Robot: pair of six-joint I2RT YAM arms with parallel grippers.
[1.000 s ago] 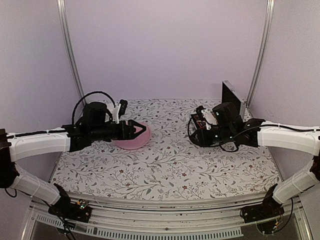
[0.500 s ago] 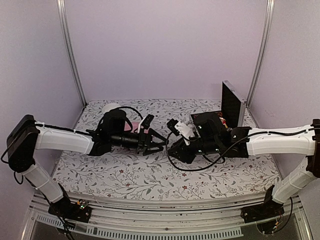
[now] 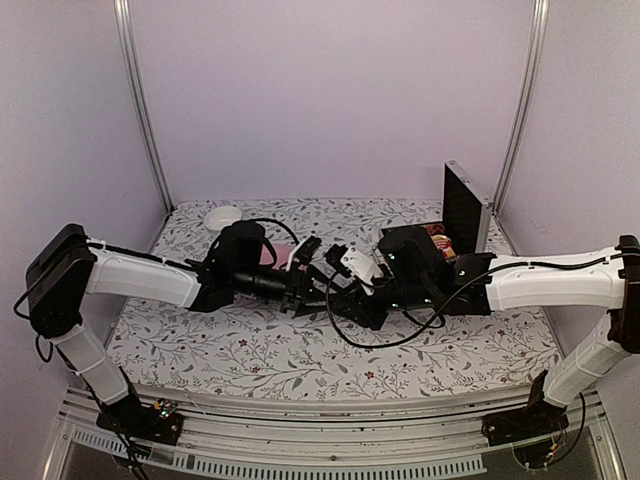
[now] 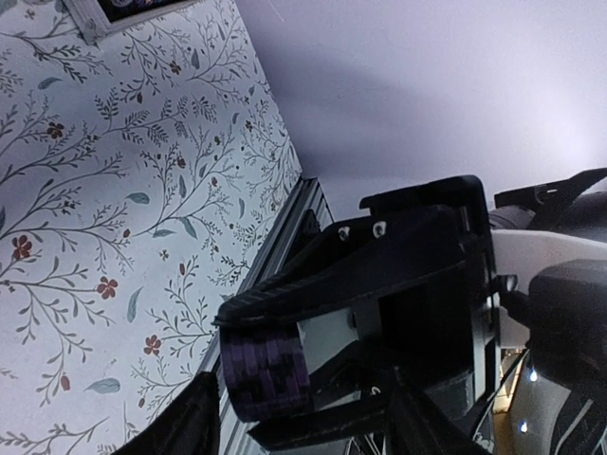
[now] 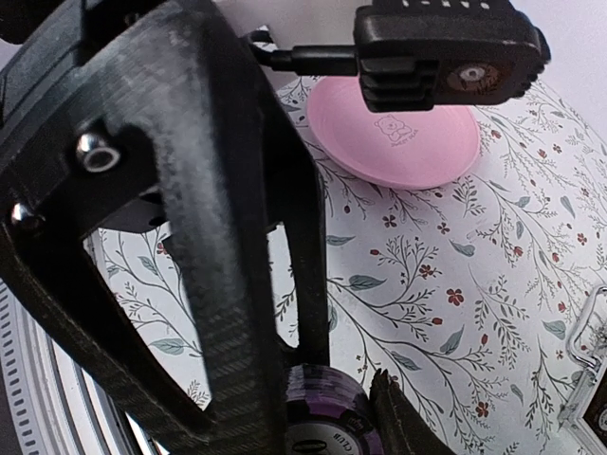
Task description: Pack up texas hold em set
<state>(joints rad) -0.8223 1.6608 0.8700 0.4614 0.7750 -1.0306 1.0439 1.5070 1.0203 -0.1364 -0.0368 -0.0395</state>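
Chip stack [image 4: 264,372], one, purple, pinched in right claw [image 5: 327,422]; one pink plate [image 5: 394,133]

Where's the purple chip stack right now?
Over the middle of the table, the purple chip stack sits pinched in the right claw, tip to tip with the open left claw, near the pink plate.

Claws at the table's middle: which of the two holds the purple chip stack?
The right claw: the purple chip stack sits pinched between its two fingers. The left claw only faces it, about half open, gripping nothing.
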